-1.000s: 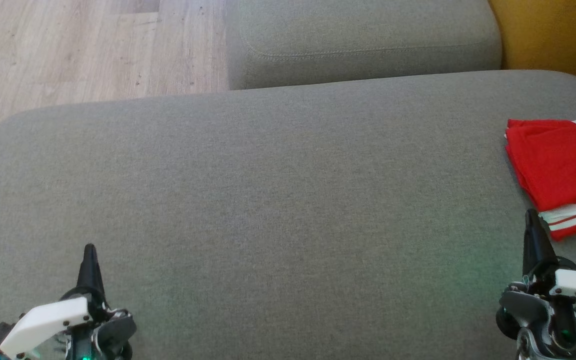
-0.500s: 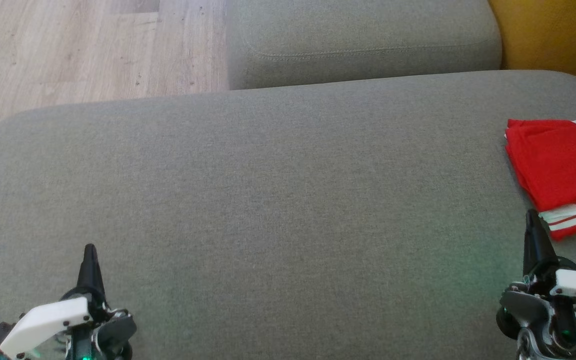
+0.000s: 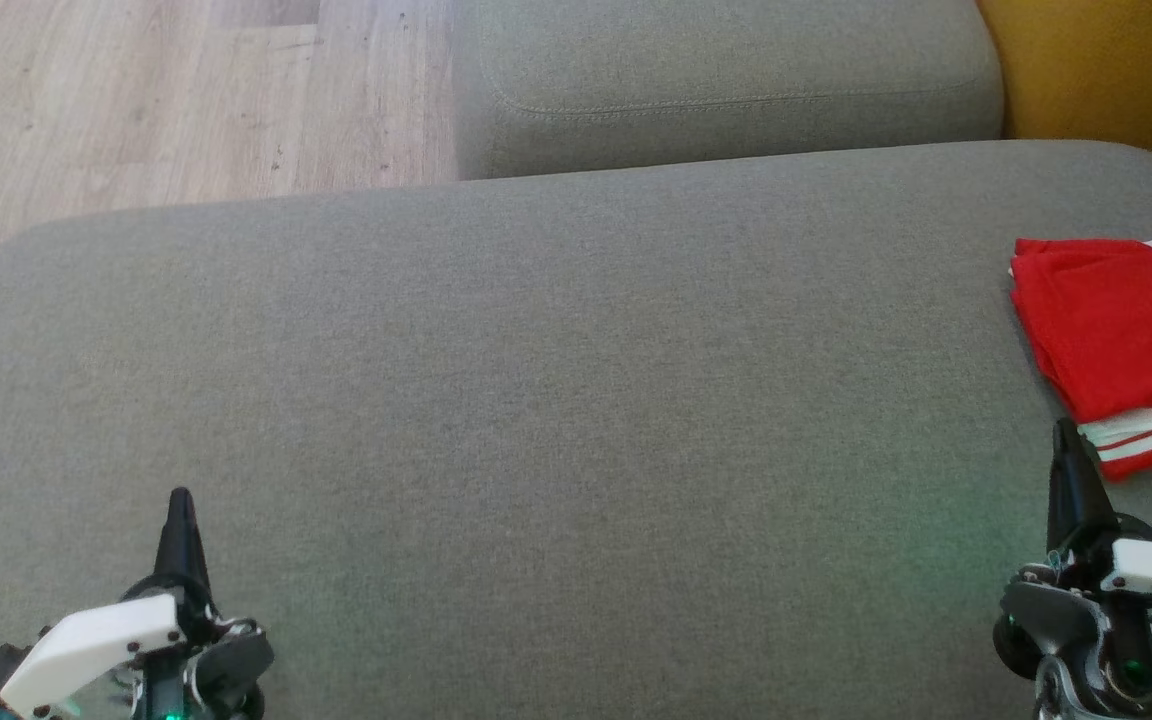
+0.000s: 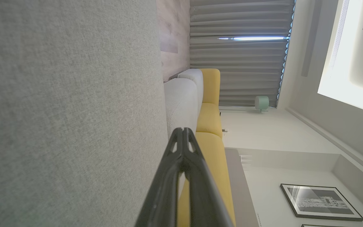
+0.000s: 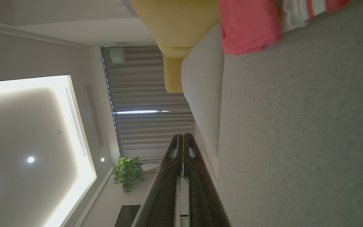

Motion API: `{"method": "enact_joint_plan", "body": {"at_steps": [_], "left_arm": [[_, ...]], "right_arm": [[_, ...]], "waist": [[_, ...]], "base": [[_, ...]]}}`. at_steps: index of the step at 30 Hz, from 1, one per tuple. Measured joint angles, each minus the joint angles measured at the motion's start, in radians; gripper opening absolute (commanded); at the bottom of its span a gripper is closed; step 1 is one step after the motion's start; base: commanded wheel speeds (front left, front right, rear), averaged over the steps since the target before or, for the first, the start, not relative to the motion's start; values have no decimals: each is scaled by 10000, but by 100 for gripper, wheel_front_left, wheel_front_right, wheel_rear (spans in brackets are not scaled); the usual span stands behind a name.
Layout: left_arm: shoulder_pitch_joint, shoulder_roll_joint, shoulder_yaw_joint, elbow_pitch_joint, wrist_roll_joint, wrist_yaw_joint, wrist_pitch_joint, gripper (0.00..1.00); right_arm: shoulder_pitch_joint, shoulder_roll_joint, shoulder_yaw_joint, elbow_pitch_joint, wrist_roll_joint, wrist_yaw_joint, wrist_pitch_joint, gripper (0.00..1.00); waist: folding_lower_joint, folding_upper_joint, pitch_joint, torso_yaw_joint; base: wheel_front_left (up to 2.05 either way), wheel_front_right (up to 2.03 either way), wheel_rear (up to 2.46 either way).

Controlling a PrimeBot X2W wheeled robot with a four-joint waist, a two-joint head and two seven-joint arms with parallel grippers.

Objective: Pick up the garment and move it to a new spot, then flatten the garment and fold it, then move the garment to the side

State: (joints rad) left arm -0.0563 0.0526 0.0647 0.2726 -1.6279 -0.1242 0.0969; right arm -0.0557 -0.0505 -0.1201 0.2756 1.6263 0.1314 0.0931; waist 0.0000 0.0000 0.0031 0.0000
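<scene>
Folded red garment (image 3: 1116,340) lies at the sofa's (image 3: 536,400) right edge, so the task looks complete. Left tool (image 3: 179,500) and right tool (image 3: 1064,435) are both clenched, empty, well apart.

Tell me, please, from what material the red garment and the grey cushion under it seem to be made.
Red garment: likely a thin, smooth knit, perhaps synthetic sportswear. It lies in soft flat folds, with white stripes at one edge. The fibre itself cannot be told.
Grey cushion: woven upholstery fabric with a matte finish, judging by its fine speckled grain and lack of shine.
</scene>
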Motion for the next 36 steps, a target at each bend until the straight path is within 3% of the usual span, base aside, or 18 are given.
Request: {"method": "enact_joint_plan", "body": {"at_steps": [36], "left_arm": [[-1, -19, 33, 2, 10, 0, 35, 0]], "right_arm": [[0, 23, -75, 2, -75, 0, 84, 0]], "waist": [[0, 0, 0, 0]], "base": [[0, 0, 0]]}}
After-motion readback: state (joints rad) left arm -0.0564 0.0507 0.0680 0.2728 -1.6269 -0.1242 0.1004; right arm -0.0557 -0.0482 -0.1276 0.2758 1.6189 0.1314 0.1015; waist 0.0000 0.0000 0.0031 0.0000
